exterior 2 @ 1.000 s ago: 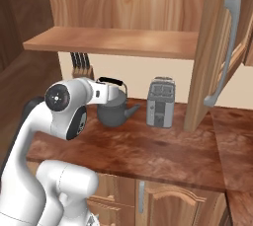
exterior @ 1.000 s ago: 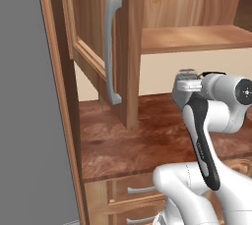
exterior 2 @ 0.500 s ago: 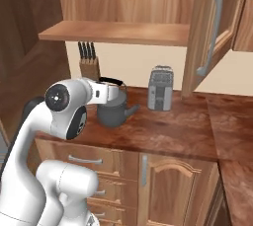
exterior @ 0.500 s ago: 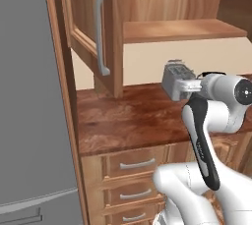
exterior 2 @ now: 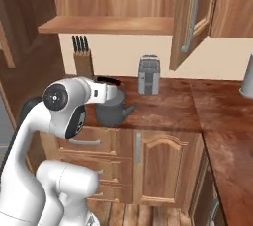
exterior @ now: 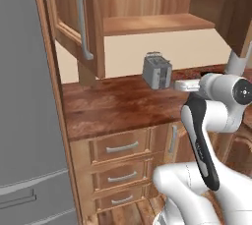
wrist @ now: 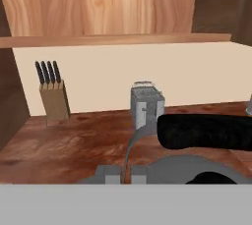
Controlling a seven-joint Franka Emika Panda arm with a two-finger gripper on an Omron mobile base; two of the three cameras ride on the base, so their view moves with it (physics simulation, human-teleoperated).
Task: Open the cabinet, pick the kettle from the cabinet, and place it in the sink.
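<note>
Above the reddish-brown countertop [exterior 2: 163,109], in front of the base cabinets, the kettle [exterior 2: 111,107] hangs from the gripper [exterior 2: 109,83]. It is a small dark grey kettle with a rounded body and a black arched handle [exterior 2: 108,79] on top. In the right base view its short spout [exterior 2: 130,109] points to the right of the picture, toward the silver toaster [exterior 2: 148,75], and the body stays upright below the handle. From the hand camera the black handle [wrist: 206,131] lies across the picture as a thick bar, and the grey body [wrist: 197,169] curves under it; a thin grey wire part rises beside it. The jaws are almost fully closed and they clamp the handle, so the kettle does not touch the counter.

The upper cabinet [exterior 2: 106,25] stands open: its right door [exterior 2: 190,18] with a long grey bar handle swings out, and the wooden shelf [exterior: 155,22] inside carries nothing that I can see. In the left base view the left door [exterior: 78,22] is also swung out, next to the grey refrigerator [exterior: 27,121]. A wooden knife block [exterior 2: 81,59] with dark handles stands against the cream wall, left of the toaster. No label or writing is readable on any of these things. Below the counter are drawers [exterior: 120,148] with short grey handles.
</note>
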